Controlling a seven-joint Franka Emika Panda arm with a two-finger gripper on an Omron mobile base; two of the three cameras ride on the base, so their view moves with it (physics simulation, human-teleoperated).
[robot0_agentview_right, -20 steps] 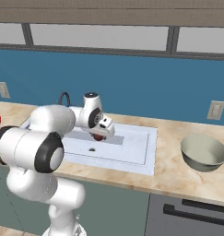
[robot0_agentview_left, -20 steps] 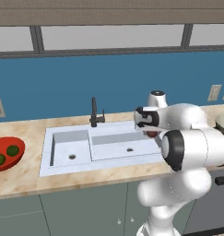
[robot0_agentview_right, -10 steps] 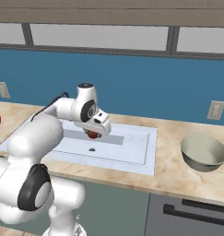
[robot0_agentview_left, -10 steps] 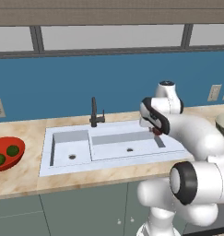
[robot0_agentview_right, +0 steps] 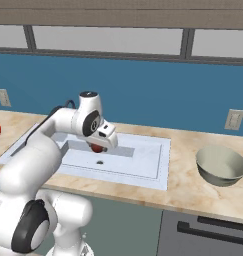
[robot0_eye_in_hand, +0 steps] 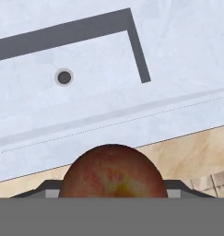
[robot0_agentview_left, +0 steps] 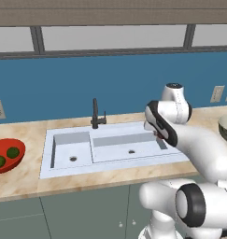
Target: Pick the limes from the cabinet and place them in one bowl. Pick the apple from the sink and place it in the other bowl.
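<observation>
The apple (robot0_eye_in_hand: 112, 171) sits right at the gripper (robot0_agentview_right: 98, 146), pressed up between the finger tips in the hand view and showing as a red spot under the hand in the right base view. The fingers look closed on the fruit; judged from how it fills the gap, you are carrying it, lifted clear of the basin.

The hand hangs over the right-hand basin of the sink (robot0_agentview_left: 116, 150), near its right rim, with the drain (robot0_eye_in_hand: 64, 77) below and off to one side in the hand view.

Limes (robot0_agentview_left: 12, 152): two of them lie in the red bowl (robot0_agentview_left: 17, 150), far to the robot's left on the counter (robot0_agentview_right: 188, 185). That half of the task looks finished.

The relation to mind: the other bowl, the grey-green bowl (robot0_agentview_right: 221, 165), lies to the robot's right of the apple, well apart from the hand, past the sink's right edge, on bare counter. The red bowl is the opposite way, so do not swing left.

Your next move is, by my reading, a sideways carry to the right, across the sink rim, then a lowering over the grey-green bowl's open mouth. The apple is round, so no axis to align.
</observation>
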